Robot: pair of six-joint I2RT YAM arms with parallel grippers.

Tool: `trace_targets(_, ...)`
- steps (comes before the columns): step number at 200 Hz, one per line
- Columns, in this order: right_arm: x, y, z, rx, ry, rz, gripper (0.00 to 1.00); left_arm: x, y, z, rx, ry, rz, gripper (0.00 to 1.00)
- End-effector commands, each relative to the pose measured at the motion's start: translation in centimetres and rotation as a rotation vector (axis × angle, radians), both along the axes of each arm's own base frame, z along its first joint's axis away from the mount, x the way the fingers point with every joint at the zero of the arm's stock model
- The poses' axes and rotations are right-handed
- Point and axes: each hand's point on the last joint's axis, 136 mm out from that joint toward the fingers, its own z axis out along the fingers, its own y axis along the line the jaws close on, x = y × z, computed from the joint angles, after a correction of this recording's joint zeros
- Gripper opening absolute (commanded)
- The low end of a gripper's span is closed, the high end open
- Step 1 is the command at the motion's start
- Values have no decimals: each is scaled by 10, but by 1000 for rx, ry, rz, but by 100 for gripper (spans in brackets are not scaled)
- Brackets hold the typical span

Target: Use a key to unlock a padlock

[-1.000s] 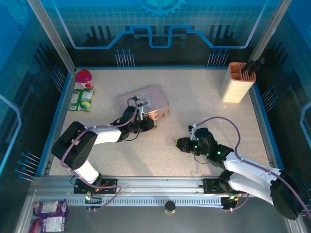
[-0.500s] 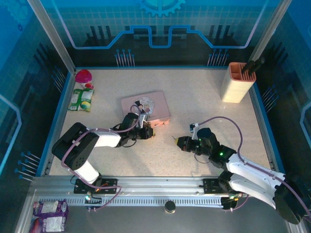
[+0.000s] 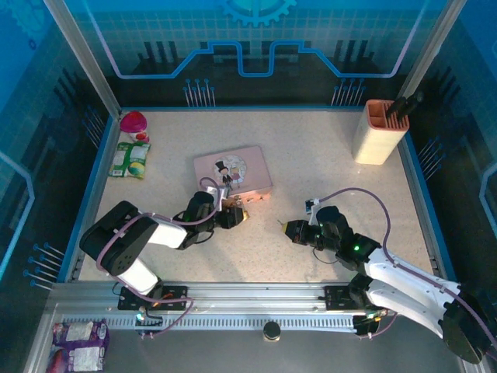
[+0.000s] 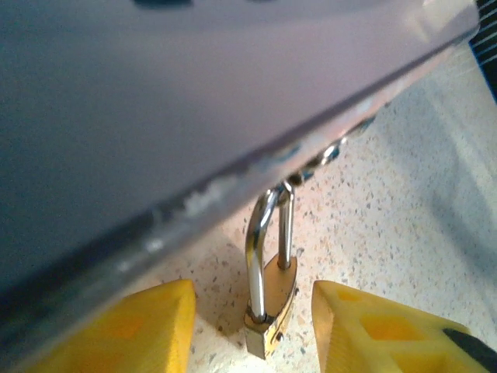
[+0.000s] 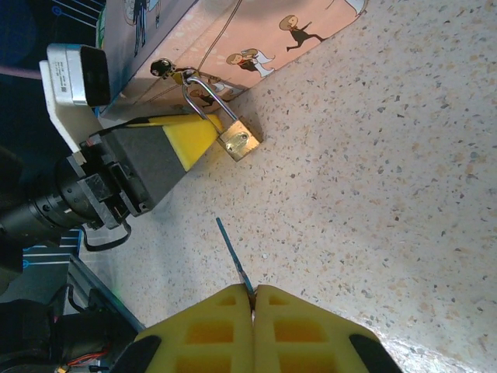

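I've got the key [image 5: 233, 255] pinched in my closed right gripper [image 5: 253, 295], tip near but not in the padlock [image 5: 239, 140], which my open left gripper [image 4: 252, 318] straddles ungripped; unlocking remains.

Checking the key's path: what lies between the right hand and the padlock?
Nothing but bare speckled tabletop, as the right wrist view shows; the key held in the right hand points across it toward the padlock.
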Motion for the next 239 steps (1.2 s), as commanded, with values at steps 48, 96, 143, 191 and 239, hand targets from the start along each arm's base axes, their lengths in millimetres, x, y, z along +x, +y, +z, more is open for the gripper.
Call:
trace_targets(48, 5, 5, 10, 23, -13, 1, 0, 2, -16, 0, -3, -29, 25, 47)
trace_targets(96, 4, 7, 7, 38, -3, 2, 0, 2, -15, -14, 20, 17, 63, 45)
trace_targets(143, 4, 9, 5, 45, 5, 5, 0, 3, -11, -18, 27, 20, 95, 37)
trace_targets(191, 5, 14, 0, 52, 19, 7, 0, 3, -16, -7, -27, 5, 83, 16)
trace_targets(239, 4, 23, -5, 57, 40, 22, 0, 0, -24, 14, -123, 7, 73, 10)
